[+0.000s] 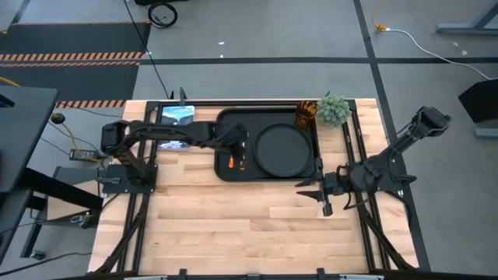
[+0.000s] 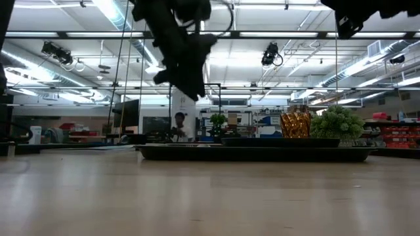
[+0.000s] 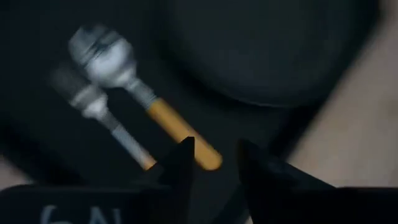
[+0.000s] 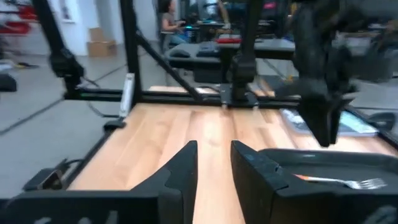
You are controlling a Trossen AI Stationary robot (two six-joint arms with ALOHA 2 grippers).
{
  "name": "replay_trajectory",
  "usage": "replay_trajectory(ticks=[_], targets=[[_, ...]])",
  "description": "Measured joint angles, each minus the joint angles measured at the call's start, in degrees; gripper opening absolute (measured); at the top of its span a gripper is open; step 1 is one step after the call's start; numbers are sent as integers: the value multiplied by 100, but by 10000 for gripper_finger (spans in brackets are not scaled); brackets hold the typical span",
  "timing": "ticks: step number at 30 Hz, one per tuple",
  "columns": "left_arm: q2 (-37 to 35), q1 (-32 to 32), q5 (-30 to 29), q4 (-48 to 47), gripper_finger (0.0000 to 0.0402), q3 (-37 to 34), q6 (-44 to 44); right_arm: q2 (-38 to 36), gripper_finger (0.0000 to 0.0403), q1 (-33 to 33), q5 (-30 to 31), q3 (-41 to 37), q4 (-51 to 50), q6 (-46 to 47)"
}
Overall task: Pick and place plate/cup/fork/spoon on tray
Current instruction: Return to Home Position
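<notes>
The black tray [image 1: 226,124] lies at the table's far middle. The round black plate [image 1: 282,149] lies in its right half. The spoon [image 3: 112,62] and the fork [image 3: 87,99], both orange-handled, lie side by side on the tray's left part [image 1: 236,162]. The amber cup [image 1: 305,113] stands at the tray's far right corner. My left gripper [image 3: 214,155] is open and empty, above the utensils' handle ends; it also shows in the high view [image 1: 240,140]. My right gripper [image 1: 315,189] is open and empty over the table by the tray's near right corner.
A green potted plant [image 1: 333,109] stands just right of the cup. A blue-white picture card [image 1: 177,115] lies at the far left, partly under my left arm. Bare wood spreads over the table's near half [image 1: 249,225]. A person shows in the room beyond [image 2: 178,124].
</notes>
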Motion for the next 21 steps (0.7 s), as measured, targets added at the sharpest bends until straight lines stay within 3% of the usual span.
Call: replay_trajectory(ticks=[5, 8, 14, 21], targets=[[-285, -483, 20, 342, 114, 0, 1262, -415, 71, -690, -1459, -493, 390, 24], [-341, -644, 16, 619, 99, -1, 1797, -655, 47, -1257, -1970, -777, 478, 170], [-440, -677, -321, 708, 56, -5, 2623, -1247, 6, -2110, -2019, -1267, 582, 454], [-665, -517, -490, 637, 10, -9, 3486, -2053, 19, -2578, -1671, -1939, 590, 732]])
